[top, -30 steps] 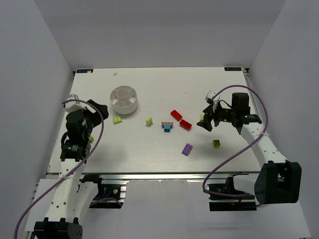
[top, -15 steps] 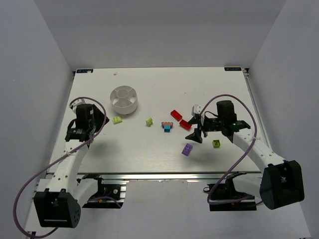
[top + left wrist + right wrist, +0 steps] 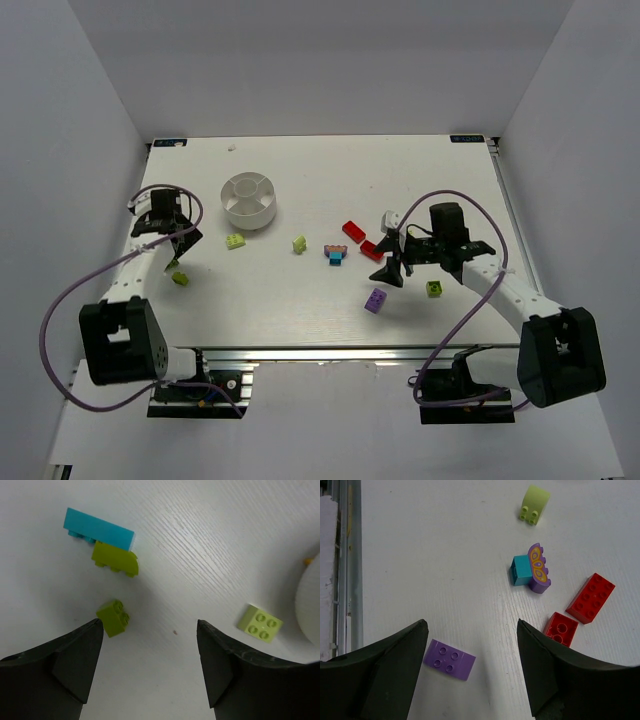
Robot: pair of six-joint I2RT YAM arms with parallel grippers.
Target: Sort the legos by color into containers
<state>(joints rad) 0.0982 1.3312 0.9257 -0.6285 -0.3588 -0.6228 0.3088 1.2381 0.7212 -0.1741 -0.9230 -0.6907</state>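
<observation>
The white round dish [image 3: 248, 200] with wedge compartments stands at the back left; its rim shows in the left wrist view [image 3: 311, 605]. My left gripper [image 3: 175, 243] [image 3: 149, 623] hangs open over the table, with nothing between its fingers. A small green brick [image 3: 114, 617] lies by its left fingertip, with a lime brick [image 3: 116, 560], a cyan brick [image 3: 99, 529] and a pale lime brick [image 3: 259, 623] nearby. My right gripper [image 3: 390, 268] [image 3: 472, 624] is open above a purple brick [image 3: 449, 659] [image 3: 375, 300], which lies close to its left finger.
Two red bricks [image 3: 590, 598] [image 3: 561, 628], a cyan-and-purple piece [image 3: 530, 571] and a pale lime brick [image 3: 534, 502] lie mid-table. A green brick [image 3: 434, 288] sits right of the purple one. The table's front rail [image 3: 347, 555] shows in the right wrist view.
My left arm has come down and towards the front at the table's far left and now points down over the green bricks. My right gripper has moved left, towards the purple brick.
</observation>
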